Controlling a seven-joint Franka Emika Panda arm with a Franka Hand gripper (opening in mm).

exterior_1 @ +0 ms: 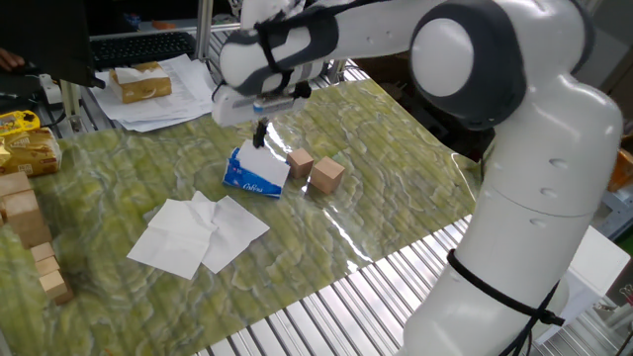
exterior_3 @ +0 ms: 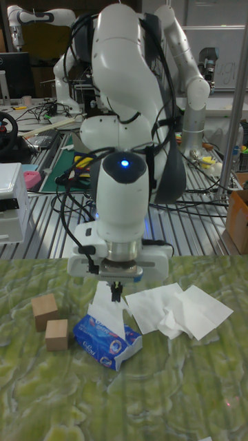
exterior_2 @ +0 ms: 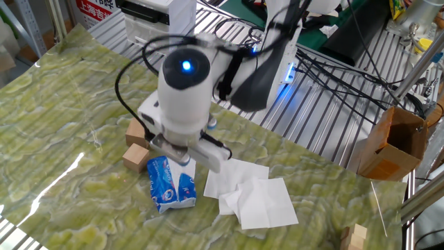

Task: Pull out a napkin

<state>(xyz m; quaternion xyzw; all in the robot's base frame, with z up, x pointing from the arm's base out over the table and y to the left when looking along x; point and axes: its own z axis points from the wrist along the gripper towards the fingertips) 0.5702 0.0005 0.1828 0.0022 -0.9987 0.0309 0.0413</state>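
Note:
A blue tissue packet lies on the green mat, also seen in one fixed view and from the other side. My gripper hangs just above it, shut on the top of a white napkin. The napkin stretches up out of the packet's slot to the fingertips. One fixed view shows the gripper over the packet with the napkin standing up beneath it. In the other fixed view the wrist hides the fingertips.
Several loose white tissues lie beside the packet. Two wooden blocks sit close on its other side. Office papers and more wooden blocks lie at the mat's edges. A cardboard box stands off the table.

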